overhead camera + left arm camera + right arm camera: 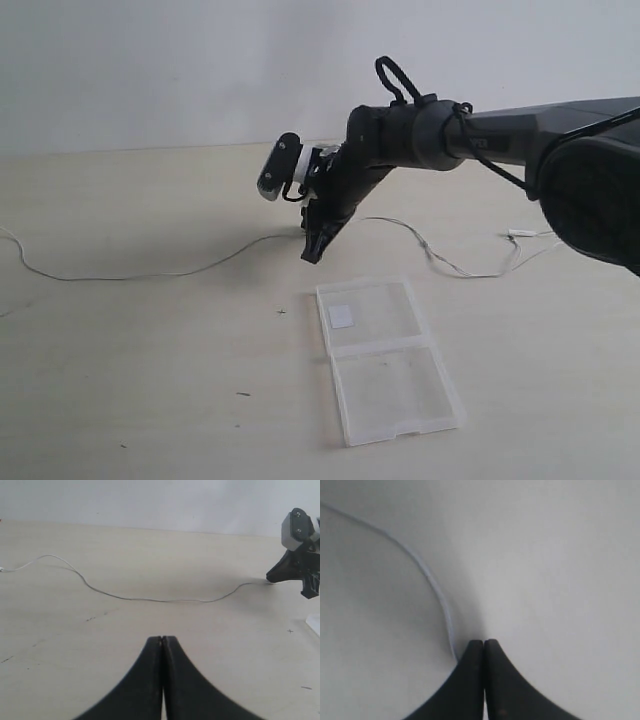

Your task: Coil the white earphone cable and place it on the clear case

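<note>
Only the exterior view shows the whole clear case (392,388), lying open on the tabletop (120,390) near the tip of the right pincer (312,252), with the white earphone cable (150,275) strung across the tabletop behind it, off the case. The right wrist view shows that pincer pressed shut, the cable running up to one finger's side; whether it is pinched I cannot tell. The left pincer (162,639), seen only in its own wrist view, is closed on nothing, with the cable lying ahead of it.
</note>
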Robot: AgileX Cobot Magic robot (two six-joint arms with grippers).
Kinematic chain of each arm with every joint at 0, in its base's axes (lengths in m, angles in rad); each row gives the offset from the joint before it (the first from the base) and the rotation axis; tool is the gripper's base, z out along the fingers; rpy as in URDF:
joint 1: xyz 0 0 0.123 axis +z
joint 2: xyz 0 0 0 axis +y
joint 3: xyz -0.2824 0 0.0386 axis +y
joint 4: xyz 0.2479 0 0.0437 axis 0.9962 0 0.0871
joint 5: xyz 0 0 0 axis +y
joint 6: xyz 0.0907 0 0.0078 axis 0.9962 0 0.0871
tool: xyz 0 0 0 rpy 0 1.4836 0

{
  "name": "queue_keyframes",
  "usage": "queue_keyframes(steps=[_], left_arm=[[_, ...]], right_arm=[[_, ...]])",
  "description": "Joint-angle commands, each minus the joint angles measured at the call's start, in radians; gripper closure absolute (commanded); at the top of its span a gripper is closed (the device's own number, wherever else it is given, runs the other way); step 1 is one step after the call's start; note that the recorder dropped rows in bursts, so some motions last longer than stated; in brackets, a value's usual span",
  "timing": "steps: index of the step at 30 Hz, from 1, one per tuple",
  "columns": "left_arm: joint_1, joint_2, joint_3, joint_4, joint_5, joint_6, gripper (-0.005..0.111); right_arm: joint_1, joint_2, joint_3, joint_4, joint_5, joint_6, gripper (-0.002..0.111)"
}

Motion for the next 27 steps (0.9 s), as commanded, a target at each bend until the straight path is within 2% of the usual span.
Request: queue_keyframes(steps=[1,7,27], left_arm=[[0.003,-0.006,-0.001,0.003,-0.005,-0.011,0.107],[0.003,-0.006,-0.001,0.003,-0.005,-0.011,0.107],[0.003,-0.006,-0.001,0.003,-0.005,-0.011,0.107]], right_arm=[[0.002,0.008,0.013,-0.081,0.301,0.0,0.108],[0.002,0.005,0.013,-0.08,0.419,0.0,0.108],[0.002,-0.096,-0.068,-0.077,0.395,-0.017,0.108]])
